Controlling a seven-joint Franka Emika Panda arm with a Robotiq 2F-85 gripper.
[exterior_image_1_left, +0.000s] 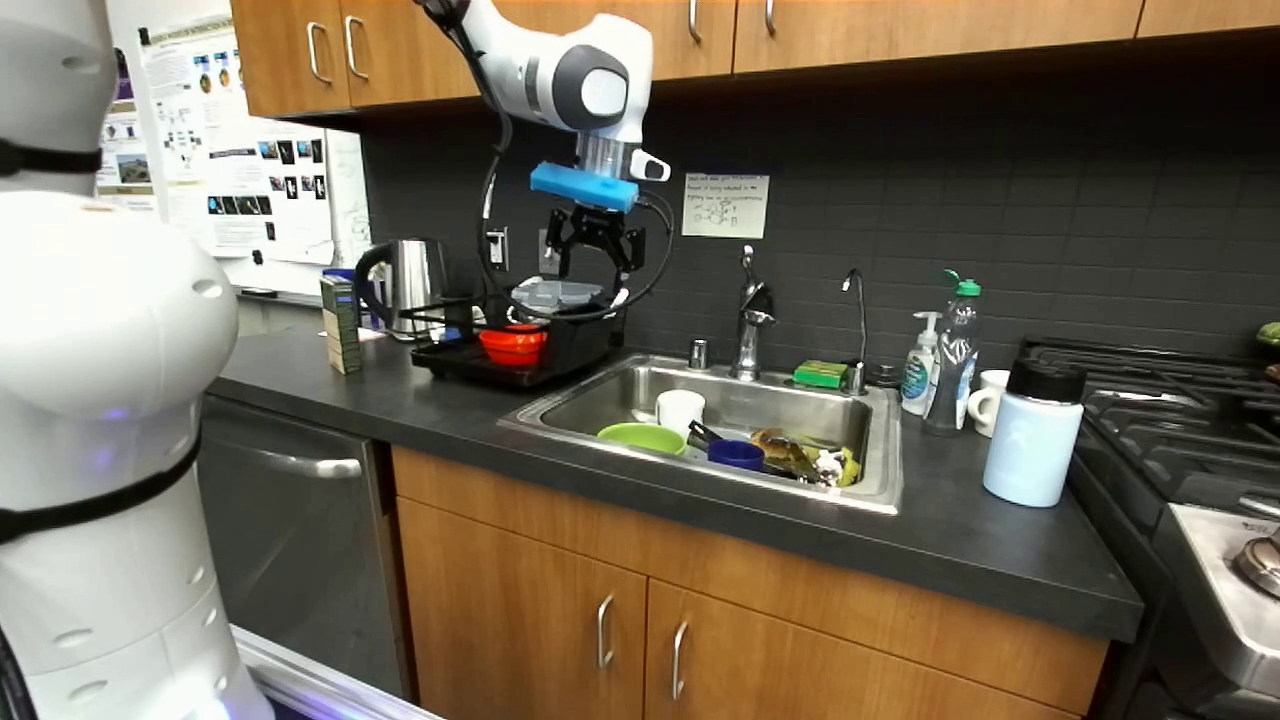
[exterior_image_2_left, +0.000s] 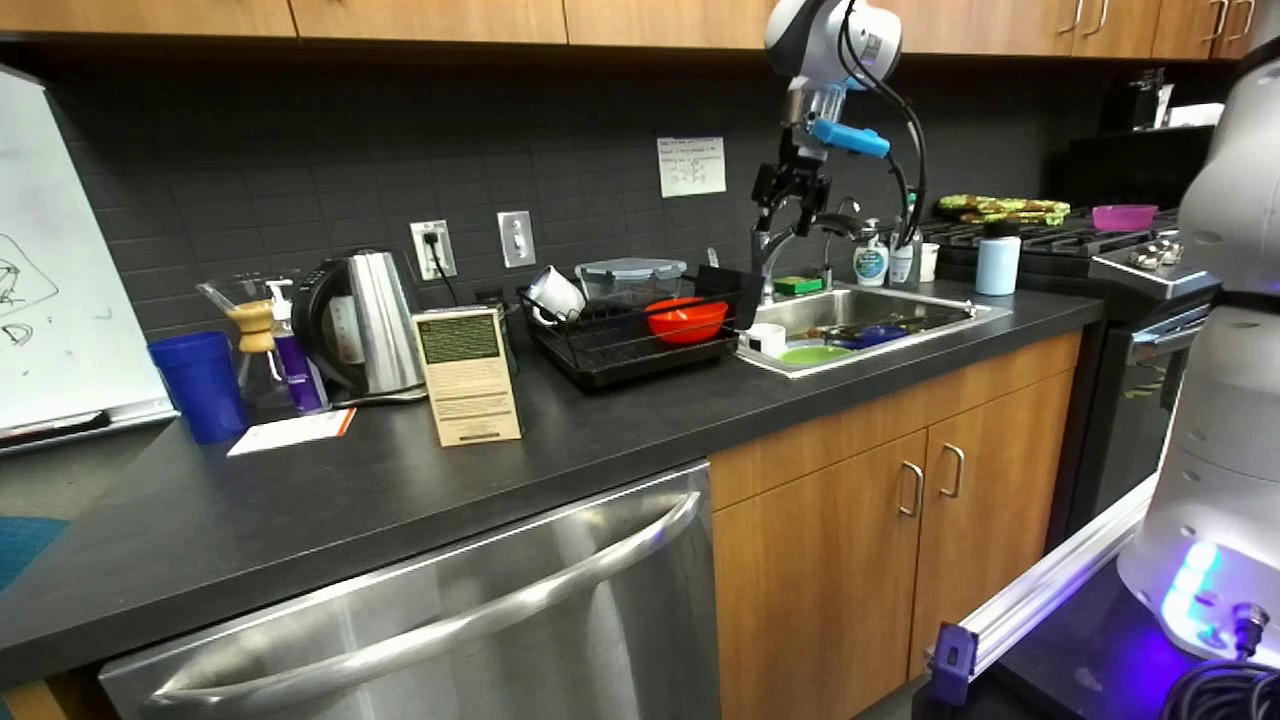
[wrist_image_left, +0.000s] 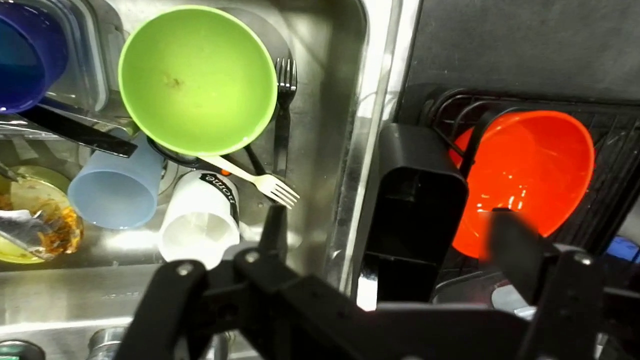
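Okay, so the dark grey stone-look bench (exterior_image_2_left: 620, 425) carries all of this, with the rectangular stainless steel sink (exterior_image_1_left: 886, 460) let into it and crowded with used dishes. Right beside the sink stands the black wire dish rack (exterior_image_2_left: 600, 372). The long black cable (exterior_image_1_left: 506, 130) off the arm droops in a big loop, and a low sideways sweep could hook it on the rack. That loop hangs around the black two-fingered hand (exterior_image_1_left: 593, 277), which is spread wide with nothing in it, up in the air about where sink and rack meet. The curved chrome faucet (exterior_image_2_left: 764, 275) looks close to the fingertips in an exterior view; can't tell the gap, but a careless swing might clip it.

Nearest thing underneath is the tall black plastic utensil holder (wrist_image_left: 412, 145), at the rack's sink-side end, just beside the sink's rim. In the wrist view the fingers straddle it. Coming straight down that wide, I reckon one tip could land on the glossy orange-red plastic bowl (wrist_image_left: 535, 165), which sits tilted in the rack and might flip. The other finger lines up near the white cup with the black label (wrist_image_left: 192, 200) and the cream plastic fork (wrist_image_left: 274, 186), so those could get shoved or jammed.
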